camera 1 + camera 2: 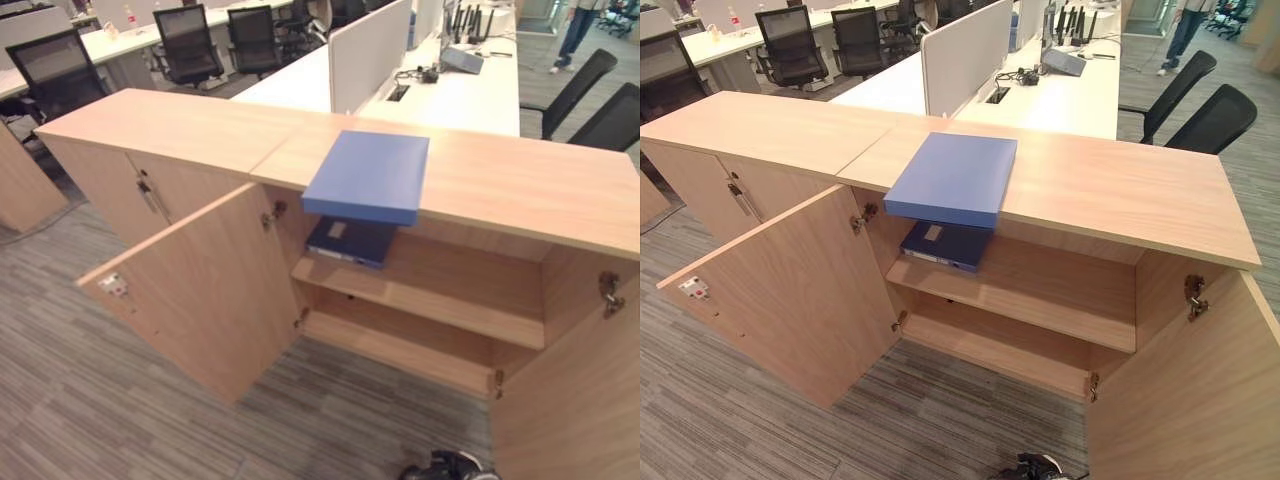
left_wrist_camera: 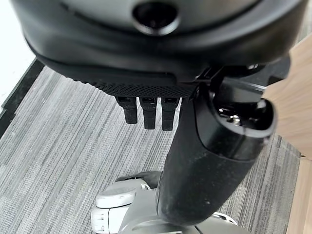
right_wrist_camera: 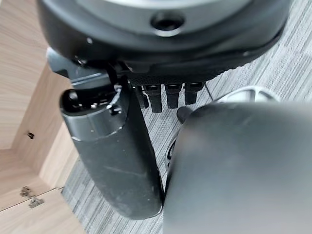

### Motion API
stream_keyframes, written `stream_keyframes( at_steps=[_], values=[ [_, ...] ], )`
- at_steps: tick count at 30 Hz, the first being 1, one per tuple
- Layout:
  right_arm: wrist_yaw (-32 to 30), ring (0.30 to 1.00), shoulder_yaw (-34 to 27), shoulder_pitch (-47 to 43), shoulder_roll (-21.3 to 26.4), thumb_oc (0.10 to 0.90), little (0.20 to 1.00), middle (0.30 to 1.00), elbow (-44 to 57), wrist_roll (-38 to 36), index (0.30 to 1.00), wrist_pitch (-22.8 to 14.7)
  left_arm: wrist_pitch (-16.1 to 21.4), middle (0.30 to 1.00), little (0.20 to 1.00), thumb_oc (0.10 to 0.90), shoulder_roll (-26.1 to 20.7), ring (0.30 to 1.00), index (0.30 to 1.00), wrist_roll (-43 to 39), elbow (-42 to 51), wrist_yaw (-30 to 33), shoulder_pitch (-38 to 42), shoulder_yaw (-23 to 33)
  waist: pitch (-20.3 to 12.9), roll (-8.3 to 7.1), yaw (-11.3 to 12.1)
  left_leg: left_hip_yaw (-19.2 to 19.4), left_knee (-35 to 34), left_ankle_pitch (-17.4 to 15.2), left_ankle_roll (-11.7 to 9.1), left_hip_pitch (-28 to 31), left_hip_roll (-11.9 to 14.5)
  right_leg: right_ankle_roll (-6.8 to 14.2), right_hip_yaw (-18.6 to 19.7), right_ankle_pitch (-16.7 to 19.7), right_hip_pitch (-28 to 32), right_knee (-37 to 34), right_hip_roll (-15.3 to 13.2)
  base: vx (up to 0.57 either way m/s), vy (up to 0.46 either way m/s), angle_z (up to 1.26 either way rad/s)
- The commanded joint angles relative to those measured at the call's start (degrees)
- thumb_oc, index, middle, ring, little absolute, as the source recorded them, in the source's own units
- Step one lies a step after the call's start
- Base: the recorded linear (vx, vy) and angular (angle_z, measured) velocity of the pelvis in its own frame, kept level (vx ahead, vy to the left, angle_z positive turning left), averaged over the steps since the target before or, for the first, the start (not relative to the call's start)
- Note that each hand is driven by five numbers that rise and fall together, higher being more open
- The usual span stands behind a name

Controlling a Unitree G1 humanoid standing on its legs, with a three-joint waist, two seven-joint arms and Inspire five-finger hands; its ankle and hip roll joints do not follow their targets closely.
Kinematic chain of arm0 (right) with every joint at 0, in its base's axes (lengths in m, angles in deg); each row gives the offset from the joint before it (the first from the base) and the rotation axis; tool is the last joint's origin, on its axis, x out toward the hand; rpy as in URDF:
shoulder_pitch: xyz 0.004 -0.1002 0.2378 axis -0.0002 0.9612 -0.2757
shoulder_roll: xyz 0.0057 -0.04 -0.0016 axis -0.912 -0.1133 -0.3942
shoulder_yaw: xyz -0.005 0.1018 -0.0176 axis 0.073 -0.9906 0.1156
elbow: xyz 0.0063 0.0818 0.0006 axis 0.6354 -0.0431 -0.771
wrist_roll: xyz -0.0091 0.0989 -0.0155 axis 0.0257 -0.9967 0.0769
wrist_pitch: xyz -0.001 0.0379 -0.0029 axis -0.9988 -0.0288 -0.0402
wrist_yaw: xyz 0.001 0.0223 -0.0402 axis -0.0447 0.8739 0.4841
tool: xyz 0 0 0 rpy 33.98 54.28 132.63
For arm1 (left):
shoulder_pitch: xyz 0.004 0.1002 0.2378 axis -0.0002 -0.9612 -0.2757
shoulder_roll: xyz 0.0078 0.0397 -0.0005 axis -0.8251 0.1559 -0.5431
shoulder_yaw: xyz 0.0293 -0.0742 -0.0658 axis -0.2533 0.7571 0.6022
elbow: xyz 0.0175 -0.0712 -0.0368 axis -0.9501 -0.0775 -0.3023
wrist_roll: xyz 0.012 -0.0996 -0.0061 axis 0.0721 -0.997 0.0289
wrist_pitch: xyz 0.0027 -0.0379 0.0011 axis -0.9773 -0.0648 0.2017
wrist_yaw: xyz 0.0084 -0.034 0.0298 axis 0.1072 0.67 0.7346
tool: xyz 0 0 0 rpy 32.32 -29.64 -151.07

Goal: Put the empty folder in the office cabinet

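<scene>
While both cabinet doors stand open: blue folder (image 1: 369, 174) lying flat on top of the office cabinet (image 1: 520, 180), front edge overhanging the open compartment, touched by neither hand. Second, darker folder (image 1: 348, 240) lying flat on the upper shelf (image 1: 440, 295) directly beneath, at the shelf's left end. Left door (image 1: 200, 290) swung out toward the camera; right door (image 1: 570, 390) likewise open at the right edge. Lower shelf (image 1: 1010, 350) bare in its visible part. Left hand (image 2: 146, 109) seen in the left wrist view above grey carpet (image 1: 90, 400), fingers hanging straight, thumb extended, nothing held. Right hand (image 3: 165, 97) seen in the right wrist view near the cabinet's wooden panels, fingers relaxed and straight (nothing gripped). Behind the cabinet: white table (image 1: 450, 95) with a divider panel (image 1: 368, 50), several black office chairs (image 1: 190, 45), and a person's legs (image 1: 575, 35) at the far right.
</scene>
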Motion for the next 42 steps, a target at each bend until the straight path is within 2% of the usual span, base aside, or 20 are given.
stream_keyframes(
  at_steps=[1, 2, 4, 6, 7, 8, 11, 12, 13, 15, 16, 17, 25, 31, 32, 33, 34, 37, 38, 42],
  values=[
    [-0.1, 0.9, 2.0, -0.4, 0.1, 0.8, 0.9, 0.9, -2.9, -0.1, 0.9, -0.5, 1.2, 0.9, 0.9, 0.8, 0.0, 0.9, 0.9, 2.7, -0.2, 0.0, 3.5, -2.1, 1.1, -1.22, -0.3, -2.1, 2.6, -7.0, -0.2, 1.9, 0.8, 4.0, 3.2, -3.6, 1.9, 2.4, -1.0, 0.18, -0.222, 0.05],
    [-0.1, 0.9, 2.0, -0.4, 0.1, 0.8, 0.9, 0.9, -3.0, -0.1, 0.9, -0.5, 1.2, 0.9, 0.9, 0.8, 0.0, 0.9, 0.9, 2.7, -0.2, 0.0, 3.5, -2.1, 1.1, -1.21, -0.3, -2.1, 2.8, -7.1, -0.2, 1.9, 0.8, 4.0, 3.2, -3.6, 1.9, 2.4, -1.0, 0.11, -0.171, 0.03],
    [-0.3, 0.9, 2.4, -0.6, 0.3, 0.8, 0.9, 0.9, -2.9, -0.5, 0.9, -0.6, 1.5, 0.9, 0.9, 0.8, 0.0, 0.9, 0.9, 2.5, 0.8, 0.2, 4.0, -2.7, 1.3, -1.81, -0.3, -1.0, 10.1, -6.8, -2.0, -0.4, 3.1, 2.4, 3.5, -5.5, 4.1, 0.8, 0.9, 0.11, -0.234, -0.05],
    [-0.6, 0.9, 3.2, -0.5, 0.8, 0.8, 0.9, 0.9, -2.4, -1.2, 0.9, -0.9, 1.6, 0.9, 0.9, 0.8, 0.1, 0.9, 0.9, 2.2, 1.8, 0.4, 4.1, -3.3, 2.6, -3.05, 0.6, -0.5, 25.3, -2.1, -3.6, -5.3, 5.8, -0.4, 4.4, -7.2, 8.9, -3.4, 4.1, 0.14, -0.314, -0.07],
    [-0.6, 0.9, 3.1, -0.5, 0.8, 0.8, 0.9, 0.9, -2.4, -1.2, 0.9, -0.9, 1.6, 0.9, 0.9, 0.8, 0.1, 0.9, 0.9, 2.2, 1.8, 0.4, 4.1, -3.3, 2.6, -2.98, 0.6, -0.6, 25.6, -2.2, -3.7, -5.3, 5.9, -0.5, 4.4, -7.1, 9.1, -3.6, 4.3, 0.12, -0.222, -0.38],
    [-0.6, 0.9, 3.3, -0.3, 1.4, 0.8, 0.9, 0.9, -2.4, -1.2, 0.9, -1.0, 1.6, 0.9, 0.9, 0.8, 0.7, 0.9, 0.9, 2.7, 1.7, 0.2, 3.7, -4.0, 3.3, -3.5, 1.5, -3.1, 27.1, -2.6, -2.7, -8.6, 3.6, -1.0, 6.0, -7.8, 10.4, -5.5, 5.0, 0.09, -0.08, -0.57],
    [-0.6, 0.9, 3.4, 0.0, 1.6, 0.8, 0.9, 0.9, -2.3, -1.1, 0.9, -1.1, 1.6, 0.9, 0.9, 0.8, 1.2, 0.9, 0.9, 3.1, 0.8, 0.0, 3.1, -4.3, 3.4, -4.61, 1.8, -4.6, 22.9, -5.4, -2.2, -11.4, 1.6, -0.3, 7.5, -7.5, 11.5, -7.2, 4.8, 0.08, -0.033, -0.53],
    [-0.7, 0.9, 3.3, 0.3, 1.7, 0.8, 0.9, 0.9, -2.1, -1.1, 0.9, -1.3, 1.7, 0.9, 0.9, 0.8, 1.1, 0.9, 0.9, 3.0, 0.6, -0.2, 2.6, -4.1, 3.7, -5.2, 2.4, -6.5, 17.6, -3.6, -2.5, -13.7, 0.5, 0.2, 8.4, -7.0, 12.5, -8.8, 5.0, 0.08, -0.011, -0.37],
    [-0.7, 0.9, 3.3, 0.3, 1.7, 0.8, 0.9, 0.9, -2.1, -1.1, 0.9, -1.3, 1.7, 0.9, 0.9, 0.8, 1.1, 0.9, 0.9, 3.0, 0.6, -0.2, 2.6, -4.1, 3.7, -5.27, 2.4, -6.5, 17.3, -3.5, -2.5, -13.5, 0.5, 0.2, 8.4, -7.0, 12.5, -8.9, 4.9, 0.06, -0.016, -0.3],
    [-0.9, 0.9, 3.2, 0.6, 1.7, 0.8, 0.9, 0.9, -2.2, -1.2, 0.9, -1.5, 1.9, 0.9, 0.9, 0.8, 0.7, 0.9, 0.9, 2.0, 0.7, -0.3, 2.5, -3.7, 4.2, -5.26, 3.7, -11.4, 11.1, 1.4, -2.8, -16.9, -2.1, 0.0, 10.4, -6.8, 13.2, -9.9, 6.2, 0.03, -0.009, -0.37],
    [-0.9, 0.9, 3.2, 0.6, 1.7, 0.8, 0.9, 0.9, -2.2, -1.2, 0.9, -1.5, 1.9, 0.9, 0.9, 0.8, 0.7, 0.9, 0.9, 2.0, 0.7, -0.3, 2.5, -3.7, 4.2, -5.3, 3.7, -11.4, 10.7, 1.6, -2.9, -16.7, -2.1, 0.0, 10.4, -6.8, 13.3, -9.9, 6.1, 0.05, 0.081, -0.72],
    [-0.7, 0.9, 3.4, 0.8, 1.4, 0.8, 0.9, 0.9, -2.6, -0.8, 0.9, -1.6, 2.0, 0.9, 0.9, 0.8, 1.0, 0.9, 0.9, 1.7, 0.0, -0.4, 2.9, -3.5, 3.9, -4.22, 3.5, -14.3, 2.9, 4.8, -2.2, -14.5, -2.7, 0.1, 12.4, -6.3, 12.9, -10.0, 7.3, 0.03, 0.08, -0.77],
    [0.1, 0.9, 3.8, 1.8, 0.5, 0.8, 0.9, 0.9, -2.7, -0.4, 0.9, -1.0, 2.1, 0.9, 0.9, 0.8, 1.8, 0.9, 0.9, 0.8, 0.0, -2.2, 3.4, -4.6, 0.0, -3.31, 0.9, -13.2, 0.2, 3.5, -0.9, -10.3, -4.2, 1.3, 15.7, -5.4, 11.6, -10.0, 6.6, 0.08, 0.11, -0.4],
    [0.2, 0.9, 4.1, 2.6, -0.9, 0.8, 0.9, 0.9, -2.7, -0.4, 0.9, -0.7, 3.0, 0.9, 0.9, 0.8, 1.6, 0.9, 0.9, -8.4, 5.2, -2.2, 4.2, -1.9, -1.2, -3.59, 1.0, -12.7, 0.2, 2.2, -0.3, -8.2, -4.8, 2.1, 16.1, -5.6, 13.2, -10.0, 5.7, 0.09, 0.046, -0.12],
    [0.2, 0.9, 4.1, 2.7, -1.5, 0.8, 0.9, 0.9, -2.3, -1.0, 0.9, -0.8, 3.8, 0.9, 0.9, 0.8, 1.7, 0.9, 0.9, -13.1, 8.3, -1.8, 4.4, -0.4, -1.5, -3.85, 1.3, -12.6, 0.2, 1.9, -0.1, -7.7, -4.9, 2.4, 15.9, -5.7, 13.6, -10.0, 5.5, 0.04, 0.014, -0.01],
    [0.2, 0.9, 4.1, 2.7, -1.5, 0.8, 0.9, 0.9, -2.3, -1.0, 0.9, -0.8, 3.8, 0.9, 0.9, 0.8, 1.7, 0.9, 0.9, -13.1, 8.3, -1.8, 4.4, -0.4, -1.5, -3.86, 1.3, -12.6, 0.2, 1.9, -0.1, -7.7, -4.9, 2.4, 15.9, -5.7, 13.6, -10.0, 5.5, 0.09, 0.025, 0.05],
    [-0.1, 0.9, 4.1, 2.9, -2.4, 0.8, 0.9, 0.9, -1.3, -1.8, 0.9, -1.0, 4.9, 0.9, 0.9, 0.8, 2.0, 0.9, 0.9, -20.4, 15.3, -0.6, 4.2, 2.0, -1.6, -4.27, 1.7, -12.5, 0.2, 1.3, 0.0, -7.1, -5.1, 2.8, 15.8, -5.8, 14.2, -10.0, 5.2, 0.05, 0.011, 0.07],
    [-0.2, 0.9, 4.0, 2.9, -2.5, 0.8, 0.9, 0.9, -1.2, -2.0, 0.9, -0.8, 5.0, 0.9, 0.9, 0.8, 2.2, 0.9, 0.9, -23.4, 19.6, -0.2, 3.9, 2.1, -1.7, -4.19, 1.8, -12.3, 0.2, 1.1, 0.1, -6.8, -5.2, 3.0, 16.0, -5.8, 14.3, -10.0, 5.1, 0.04, 0.027, 0.07],
    [-0.2, 0.9, 3.7, 3.0, -2.4, 0.8, 0.9, 0.9, -1.1, -1.7, 0.9, -0.5, 5.4, 0.9, 0.9, 0.8, 1.8, 0.9, 0.9, -26.9, 27.5, 0.2, 2.4, 2.6, -1.9, -3.95, 1.9, -12.2, 0.2, 0.9, 0.2, -6.5, -5.2, 3.2, 16.1, -5.7, 14.4, -10.0, 4.9, 0.03, 0.036, 0.02],
    [-0.1, 0.9, 3.0, 3.4, -2.2, 0.8, 0.9, 0.9, -1.2, -1.4, 0.9, -0.1, 5.4, 0.9, 0.9, 0.8, 1.6, 0.9, 0.9, -28.7, 34.3, 0.8, 0.1, 3.8, -2.1, -3.82, 2.1, -12.1, 0.2, 0.7, 0.3, -6.2, -5.3, 3.4, 16.1, -5.8, 14.6, -10.0, 4.8, 0.02, 0.019, -0.04]
  ],
)
